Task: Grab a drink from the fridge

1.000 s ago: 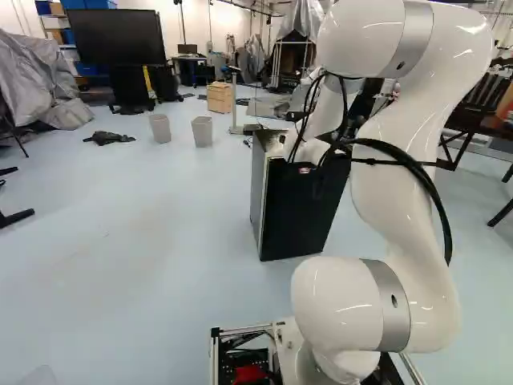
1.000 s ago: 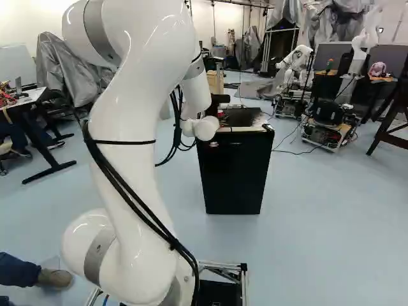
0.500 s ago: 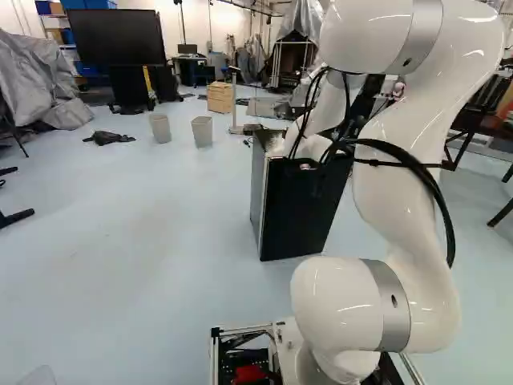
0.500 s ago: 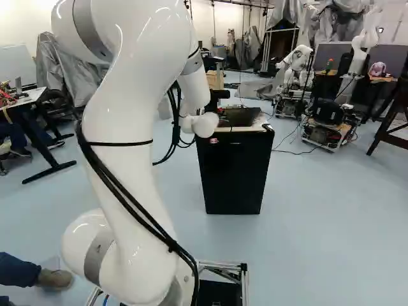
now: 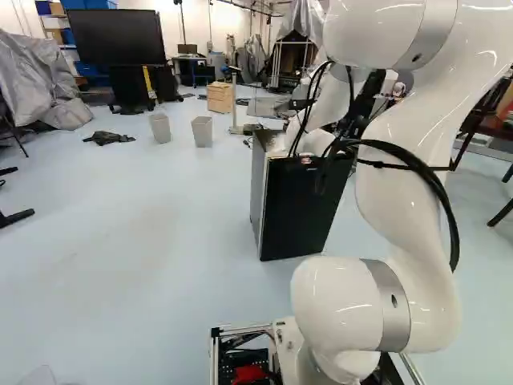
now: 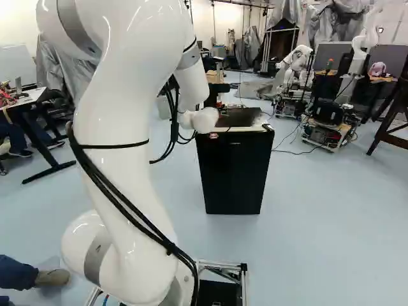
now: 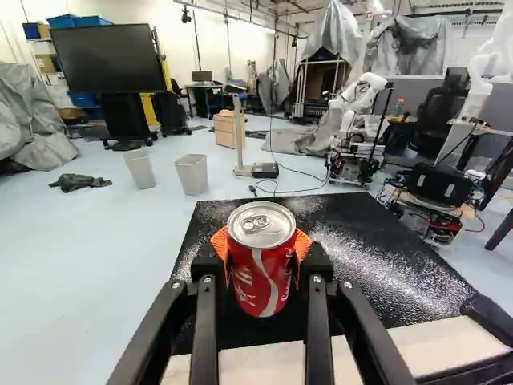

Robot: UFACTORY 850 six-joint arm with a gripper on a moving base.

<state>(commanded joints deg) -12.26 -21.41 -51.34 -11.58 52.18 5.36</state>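
In the right base view my gripper (image 6: 215,92) shows as a dark shape beyond the white wrist, over the back of the fridge (image 6: 233,169). The wrist view has the gripper (image 7: 263,253) shut on a red drink can (image 7: 263,281), an orange pad against either side of it. The can is upright, its silver lid and pull tab facing the camera. Below it lies the fridge's black speckled top (image 7: 377,269); any gap between them is hard to judge. The black fridge door (image 5: 300,212) is closed.
Two grey bins (image 5: 202,131) and a wooden drawer unit (image 5: 219,97) stand beyond the fridge to its left. Another robot (image 6: 296,67) is farther back on the right, with cables (image 6: 294,152) on the floor. A person's shoe (image 6: 52,277) is left of my base.
My arm's upper links have swung leftward in the right base view, and the gripper has shifted slightly up and left. The base and the fridge have not moved.
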